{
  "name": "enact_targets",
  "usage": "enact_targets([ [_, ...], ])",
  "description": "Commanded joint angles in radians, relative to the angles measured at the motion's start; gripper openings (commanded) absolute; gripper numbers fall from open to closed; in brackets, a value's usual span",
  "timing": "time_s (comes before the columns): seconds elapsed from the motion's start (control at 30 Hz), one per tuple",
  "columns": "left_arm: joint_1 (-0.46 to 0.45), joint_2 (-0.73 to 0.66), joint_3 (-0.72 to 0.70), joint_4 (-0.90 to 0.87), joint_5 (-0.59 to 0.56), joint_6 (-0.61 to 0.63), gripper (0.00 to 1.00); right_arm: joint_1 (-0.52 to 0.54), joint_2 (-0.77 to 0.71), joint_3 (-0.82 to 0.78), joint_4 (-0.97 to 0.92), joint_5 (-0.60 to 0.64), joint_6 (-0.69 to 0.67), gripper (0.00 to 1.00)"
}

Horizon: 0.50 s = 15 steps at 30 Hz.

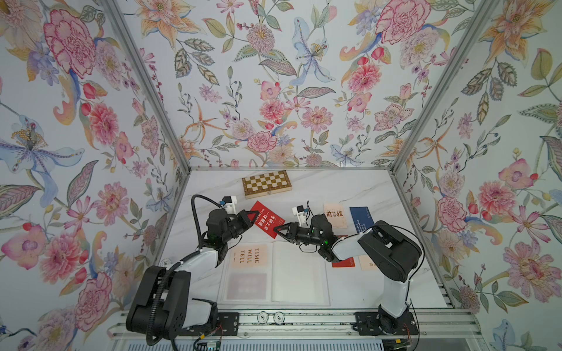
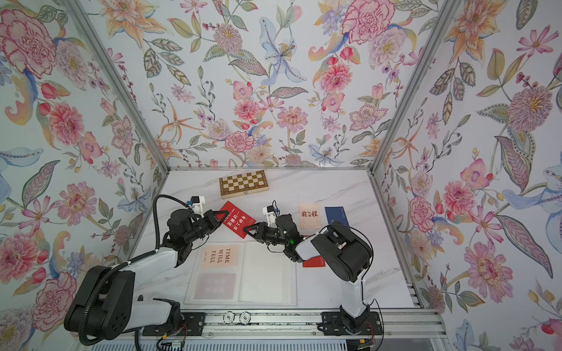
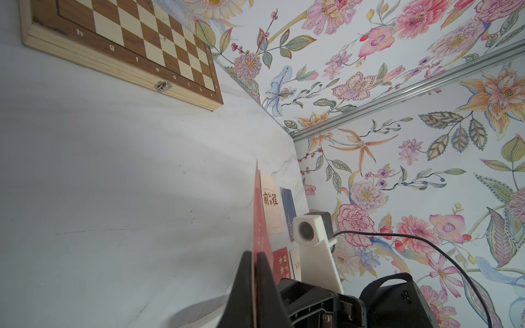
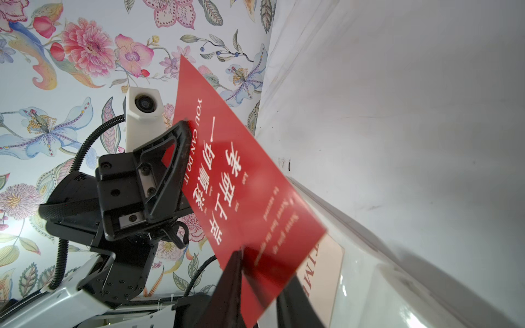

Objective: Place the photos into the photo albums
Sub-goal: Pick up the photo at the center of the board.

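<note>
- Album point(image 1: 299, 273) lies open up front.
- Left gripper point(image 1: 251, 216), just beyond album, clenched on red card point(image 1: 268, 218).
- Right gripper point(image 1: 276, 229) straddles card's album-side corner; clamped or not, can't tell.

We saw a closed chessboard point(image 1: 265, 184) lying flat near the back of the white table point(image 1: 359, 185), with floral walls point(image 1: 273, 76) on three sides.

White-and-black arms point(image 1: 194, 258), ribbed black cable point(image 4: 85, 143)

We get both top views from high overhead, looking down on the whole table point(image 1: 365, 188). Wrist views are close-in, facing each other across the red card point(image 4: 241, 184).
</note>
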Motion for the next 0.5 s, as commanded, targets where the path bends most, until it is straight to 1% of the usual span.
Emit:
enact_targets([
  [0.0, 0.009, -0.033, -0.016, -0.015, 0.014, 0.009, 0.00, -0.007, -0.026, 0.026, 0.039, 0.014, -0.002, 0.16],
  [0.17, 0.008, -0.055, -0.017, -0.057, 0.008, 0.033, 0.00, -0.009, -0.039, 0.028, 0.040, 0.016, -0.003, 0.00],
  [0.27, 0.010, -0.070, -0.013, -0.097, -0.001, 0.057, 0.00, -0.007, -0.054, 0.021, 0.033, 0.015, -0.007, 0.00],
  [0.3, 0.011, -0.076, -0.009, -0.118, -0.006, 0.069, 0.02, -0.007, -0.061, 0.017, 0.029, 0.015, -0.010, 0.00],
  [0.33, 0.013, -0.081, -0.007, -0.137, -0.009, 0.080, 0.10, -0.007, -0.069, 0.011, 0.023, 0.015, -0.012, 0.00],
  [0.43, 0.021, -0.108, 0.006, -0.236, -0.039, 0.132, 0.42, -0.007, -0.102, -0.008, -0.002, 0.016, -0.017, 0.00],
  [0.47, 0.023, -0.119, 0.016, -0.294, -0.054, 0.163, 0.49, -0.007, -0.118, -0.013, -0.024, 0.014, -0.022, 0.00],
])
